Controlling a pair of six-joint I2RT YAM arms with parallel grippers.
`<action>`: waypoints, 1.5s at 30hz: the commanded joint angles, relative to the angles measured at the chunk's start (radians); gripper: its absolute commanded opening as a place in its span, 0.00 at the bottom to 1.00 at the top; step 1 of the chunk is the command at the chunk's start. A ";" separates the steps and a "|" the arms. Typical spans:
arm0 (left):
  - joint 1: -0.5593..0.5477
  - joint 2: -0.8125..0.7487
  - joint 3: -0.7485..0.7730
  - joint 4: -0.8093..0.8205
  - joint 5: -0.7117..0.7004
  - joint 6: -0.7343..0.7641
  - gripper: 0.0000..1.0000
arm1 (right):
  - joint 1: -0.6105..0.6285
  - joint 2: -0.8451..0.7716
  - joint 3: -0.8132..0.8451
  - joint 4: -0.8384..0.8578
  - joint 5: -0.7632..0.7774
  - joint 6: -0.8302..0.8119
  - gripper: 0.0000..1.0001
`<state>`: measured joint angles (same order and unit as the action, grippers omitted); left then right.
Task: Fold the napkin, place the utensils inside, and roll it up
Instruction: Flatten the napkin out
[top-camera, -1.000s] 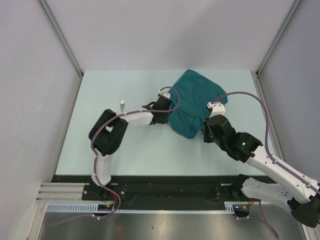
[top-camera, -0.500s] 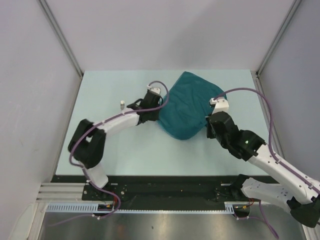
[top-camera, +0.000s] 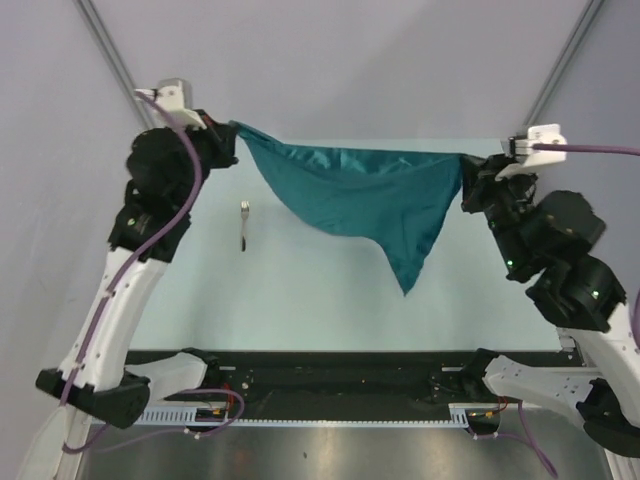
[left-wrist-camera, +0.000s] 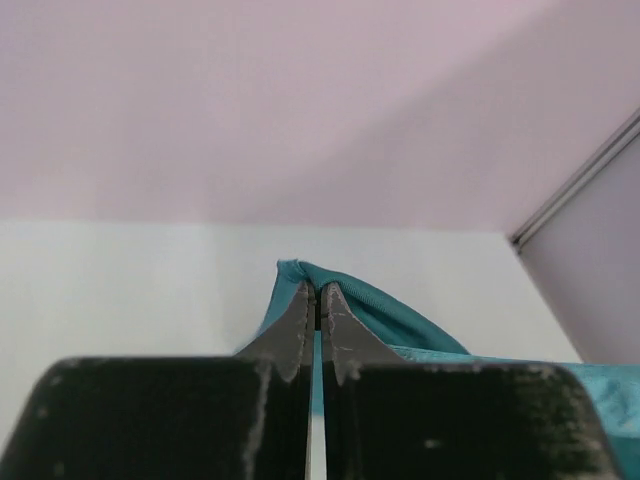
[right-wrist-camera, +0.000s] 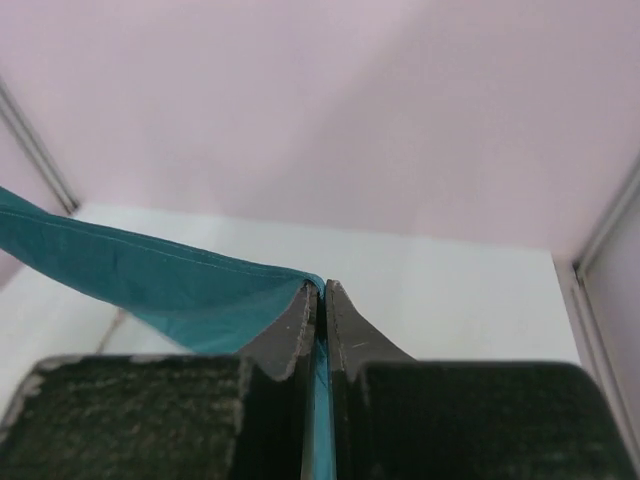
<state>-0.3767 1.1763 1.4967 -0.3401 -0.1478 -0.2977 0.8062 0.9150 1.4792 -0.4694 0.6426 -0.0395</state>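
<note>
The table (top-camera: 300, 300) lies well below the napkin (top-camera: 370, 195), which hangs in the air as a wide sheet, its top edge drawn between the two arms with a slight sag and one loose corner drooping to a point on the near right. The left hand (top-camera: 232, 130) is closed on the left corner and the right hand (top-camera: 468, 170) on the right corner. Both wrist views show the fingers pressed nearly together with only a thin bite of teal cloth between them. That thin bite looks like the main risk: if the arms spread any farther, the tight top edge could pull a corner out, and the napkin would swing to the other side and drop in a heap. Lowering carries its own trouble. The drooping corner will likely touch the table first and could tuck under the rest, leaving a crease or a double layer where a flat spread is wanted. The fork (top-camera: 243, 225) lies on the table at the left, beneath the left hand's side and apart from the napkin. A descent drifting leftward could drape cloth over it, hide it from the top view, or drag it along the table.
</note>
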 joint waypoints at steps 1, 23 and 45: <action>0.012 -0.087 0.147 -0.075 0.001 0.066 0.00 | 0.019 -0.045 0.131 0.080 -0.124 -0.163 0.00; 0.133 0.468 0.241 -0.039 0.235 0.005 0.00 | -0.787 0.481 -0.023 0.242 -0.721 0.095 0.00; 0.151 0.708 0.435 -0.072 0.289 -0.014 0.94 | -0.905 0.918 0.173 0.245 -0.863 0.291 0.95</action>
<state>-0.2283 2.1113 2.0010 -0.4568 0.1589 -0.3214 -0.1242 2.0251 1.7374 -0.2749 -0.1585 0.1833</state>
